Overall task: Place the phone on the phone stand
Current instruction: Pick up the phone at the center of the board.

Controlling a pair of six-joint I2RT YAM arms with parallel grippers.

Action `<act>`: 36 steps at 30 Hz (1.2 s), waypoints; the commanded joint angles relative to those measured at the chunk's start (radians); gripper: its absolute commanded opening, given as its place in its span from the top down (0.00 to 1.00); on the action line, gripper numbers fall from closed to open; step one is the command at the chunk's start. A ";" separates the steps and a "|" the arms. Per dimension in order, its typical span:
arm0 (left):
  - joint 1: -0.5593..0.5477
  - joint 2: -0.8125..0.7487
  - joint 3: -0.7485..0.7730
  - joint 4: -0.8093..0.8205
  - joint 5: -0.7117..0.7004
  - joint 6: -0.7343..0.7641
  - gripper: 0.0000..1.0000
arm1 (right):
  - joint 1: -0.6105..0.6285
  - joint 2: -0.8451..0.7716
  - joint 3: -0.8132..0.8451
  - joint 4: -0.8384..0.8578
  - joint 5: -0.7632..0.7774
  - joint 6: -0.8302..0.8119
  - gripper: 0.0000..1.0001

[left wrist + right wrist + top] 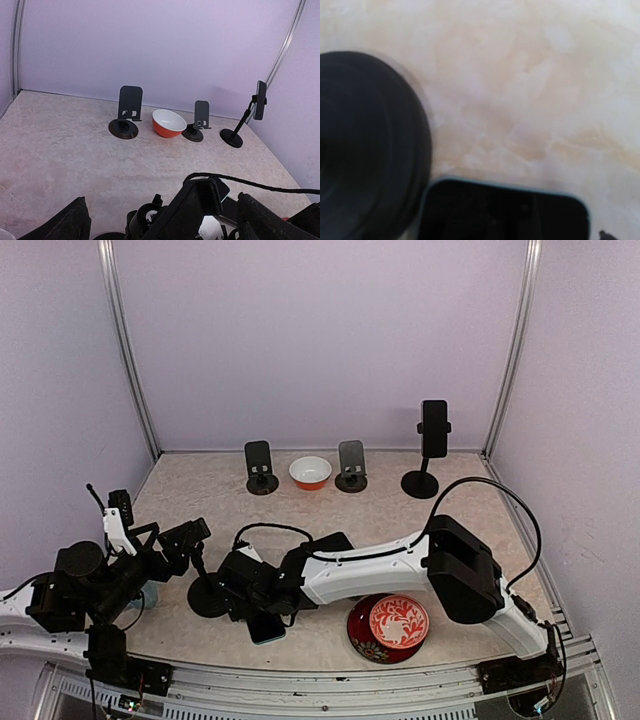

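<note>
Directly beneath your right claw, the phone is lying flat on the marbled table, showing a dark surface and a teal rim. You are carrying that claw with its jaws spread fully wide and gripping nothing. It is hanging just over the phone, and I cannot tell whether any part of it is touching the phone.

Just to the claw's left, the round black base of a phone stand is sitting on the table, close beside the phone's corner. In the overhead view a thin post is rising from that base.

Beyond that stand, your left claw is pointing toward the right arm, its jaws also spread to full width and gripping nothing.

On the right claw's other side, near the table's front edge, a red-and-white patterned bowl is resting on a dark red plate.

Far ahead of the claw, along the back wall, a small black stand, an orange bowl and a second small black stand are standing in a row. Further right, a tall stand is gripping a dark upright slab.
</note>
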 commanded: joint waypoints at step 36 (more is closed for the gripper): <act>0.009 -0.060 0.105 -0.040 0.012 -0.020 0.01 | 0.024 -0.053 -0.088 0.041 0.088 -0.091 0.23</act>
